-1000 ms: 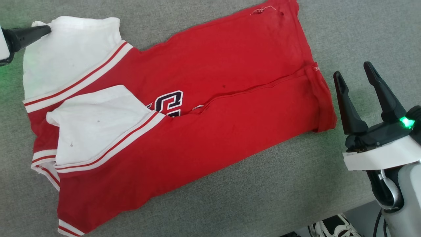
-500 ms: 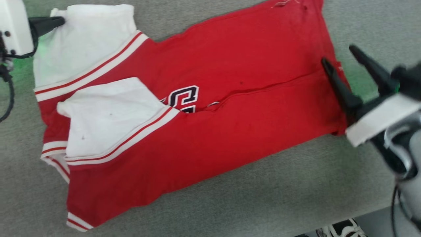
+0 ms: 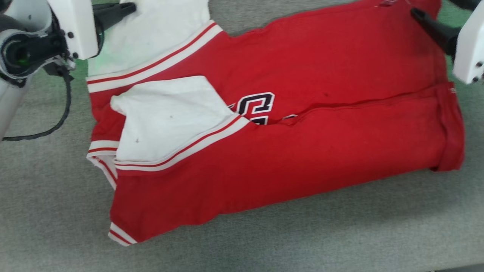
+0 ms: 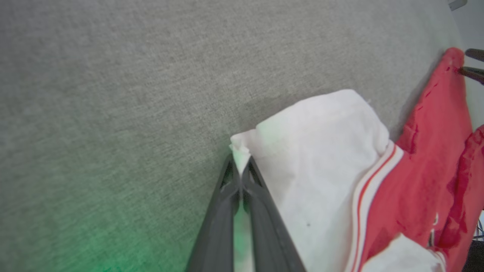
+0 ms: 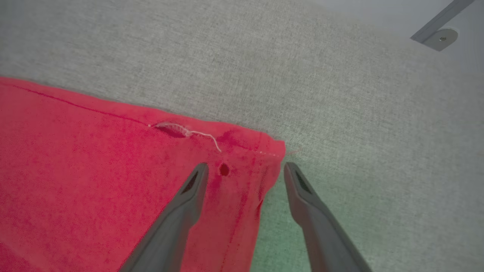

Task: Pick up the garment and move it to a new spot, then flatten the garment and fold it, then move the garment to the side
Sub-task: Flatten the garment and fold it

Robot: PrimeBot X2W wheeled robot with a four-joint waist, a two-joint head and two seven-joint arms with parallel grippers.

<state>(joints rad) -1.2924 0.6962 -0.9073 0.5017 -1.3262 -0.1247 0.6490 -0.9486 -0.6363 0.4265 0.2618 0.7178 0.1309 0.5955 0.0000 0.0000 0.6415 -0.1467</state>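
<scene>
You see the garment [image 3: 321,158] in soft matt cloth, the table cover [image 3: 340,234] rough grey woven fabric, your right gripper [image 5: 245,166] matt dark plastic.

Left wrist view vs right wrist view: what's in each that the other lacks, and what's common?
Left wrist view: the left gripper shut on a corner of the garment's white panel, plus the stripe band. Right wrist view: the right gripper open, straddling a red corner, with a loose thread and a small hole there. Both: the garment's red fabric lying on the grey table.
</scene>
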